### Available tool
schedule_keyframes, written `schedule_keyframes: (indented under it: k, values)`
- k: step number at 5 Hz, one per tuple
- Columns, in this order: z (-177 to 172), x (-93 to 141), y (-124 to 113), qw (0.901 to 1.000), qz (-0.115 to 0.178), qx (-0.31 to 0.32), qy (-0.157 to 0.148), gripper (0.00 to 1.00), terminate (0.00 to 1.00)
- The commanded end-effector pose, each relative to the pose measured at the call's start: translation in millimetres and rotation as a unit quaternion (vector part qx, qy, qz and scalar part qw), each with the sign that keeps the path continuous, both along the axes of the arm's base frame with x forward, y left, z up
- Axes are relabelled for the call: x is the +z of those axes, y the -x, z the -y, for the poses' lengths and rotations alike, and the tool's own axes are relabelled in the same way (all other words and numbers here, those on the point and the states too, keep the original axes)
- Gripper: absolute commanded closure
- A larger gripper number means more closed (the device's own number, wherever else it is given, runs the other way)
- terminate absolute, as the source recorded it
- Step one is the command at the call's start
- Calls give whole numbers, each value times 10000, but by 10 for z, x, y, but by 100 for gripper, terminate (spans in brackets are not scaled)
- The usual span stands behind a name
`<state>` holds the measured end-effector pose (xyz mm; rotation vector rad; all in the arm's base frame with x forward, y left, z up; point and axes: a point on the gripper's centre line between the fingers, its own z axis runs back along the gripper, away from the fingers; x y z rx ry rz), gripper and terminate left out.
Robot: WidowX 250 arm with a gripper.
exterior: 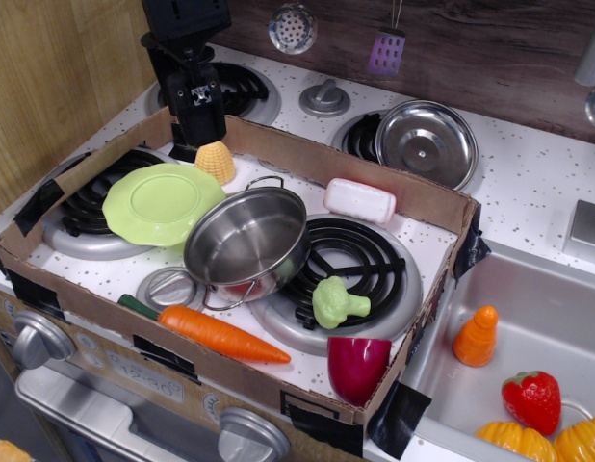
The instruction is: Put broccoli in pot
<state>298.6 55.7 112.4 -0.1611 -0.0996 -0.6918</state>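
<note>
Observation.image: broccoli (pixel 339 301) lay on burner just right of pot (pixel 247 244), apart from it. Pot sat tilted, mouth exposed for loading. Gripper (pixel 197 144) stood behind pot, empty; finger spread indiscernible.

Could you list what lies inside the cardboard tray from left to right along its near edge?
Carrot → broccoli → red cup. The pot sits behind, overlapping the carrot's span, so I left it out.

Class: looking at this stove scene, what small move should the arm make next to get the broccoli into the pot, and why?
Probably swing toward the broccoli: the gripper sits at the back by the corn, far from it, and the pot holds no broccoli.
</note>
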Motion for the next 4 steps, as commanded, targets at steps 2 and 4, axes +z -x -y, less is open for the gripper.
schedule_keyframes:
  k: [2,4]
  values:
    - [130,106,-13,9994,-101,318,12,0,0]
    - [541,493,114,9868,-344,1556,-296,0,0]
